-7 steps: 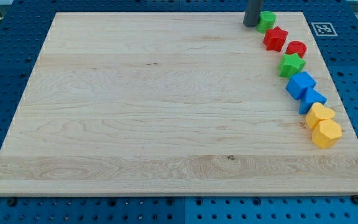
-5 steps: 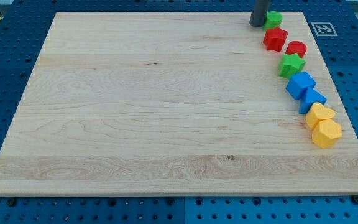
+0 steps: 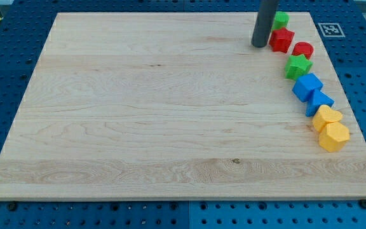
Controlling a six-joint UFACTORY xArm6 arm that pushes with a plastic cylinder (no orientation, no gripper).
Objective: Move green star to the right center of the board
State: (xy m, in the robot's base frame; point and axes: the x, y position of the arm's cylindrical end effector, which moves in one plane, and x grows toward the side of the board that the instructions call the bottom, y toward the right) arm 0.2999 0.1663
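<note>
The green star (image 3: 298,65) lies near the board's right edge, in a curved row of blocks. My tip (image 3: 259,45) stands on the board up and to the left of the star, just left of the red star (image 3: 282,39). The rod partly hides a green block (image 3: 280,20) at the view's top. A red round block (image 3: 303,49) sits just above the green star and a blue block (image 3: 307,86) just below it.
The row runs on down the right side with a second blue block (image 3: 320,102), a yellow block (image 3: 327,117) and a yellow hexagonal block (image 3: 334,136). The wooden board (image 3: 138,108) lies on a blue pegboard table. A printed marker (image 3: 330,29) sits at the top right.
My tip has moved down the view and slightly right, from beside the top green block to beside the red star. The top green block has moved slightly right; no other block has visibly moved.
</note>
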